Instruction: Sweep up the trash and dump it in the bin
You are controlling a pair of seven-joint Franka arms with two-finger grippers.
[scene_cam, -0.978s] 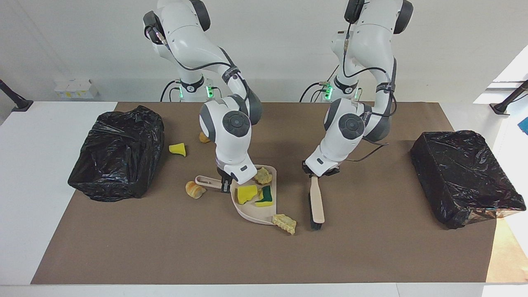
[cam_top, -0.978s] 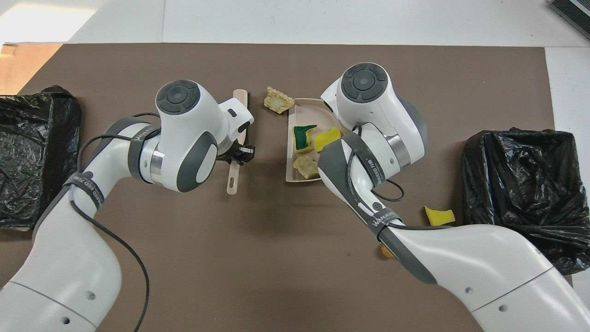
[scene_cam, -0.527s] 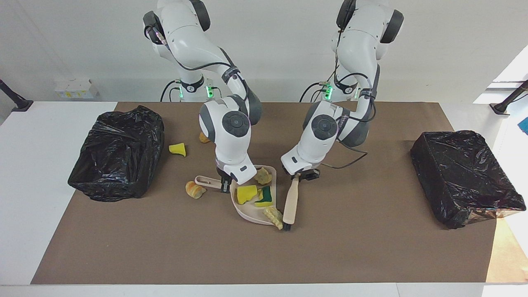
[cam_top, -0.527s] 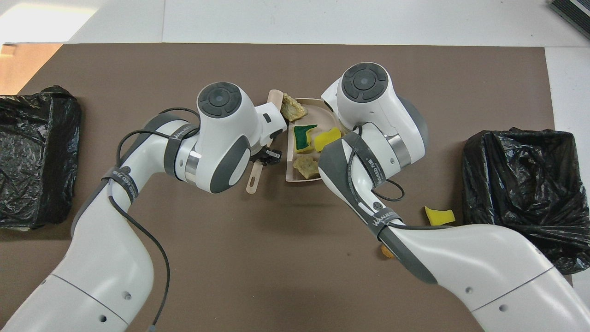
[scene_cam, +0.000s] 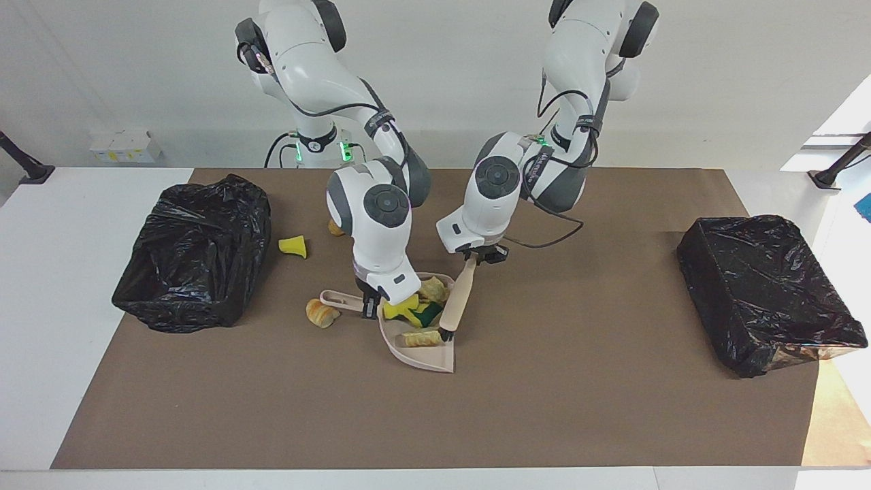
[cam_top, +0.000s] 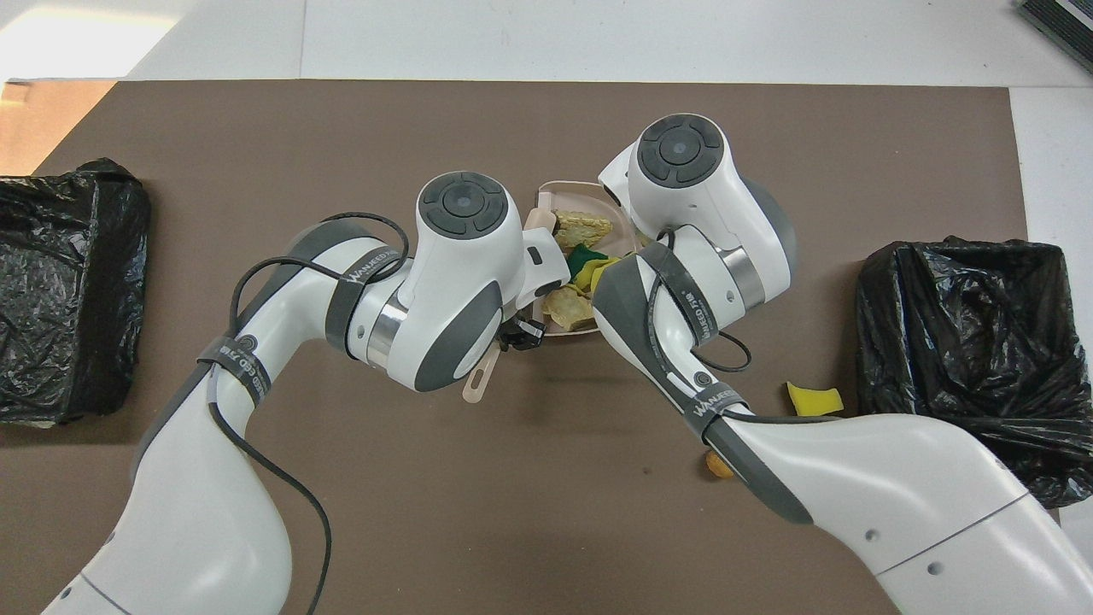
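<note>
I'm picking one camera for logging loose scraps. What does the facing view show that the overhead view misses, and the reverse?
Only the facing view shows the croissant piece beside the dustpan's handle, and the right gripper shut on that handle.

Only the overhead view shows the brush's handle end past the left gripper.

Both show the dustpan holding scraps, the left gripper gripping the brush, the yellow sponge chunk and both black bins.
</note>
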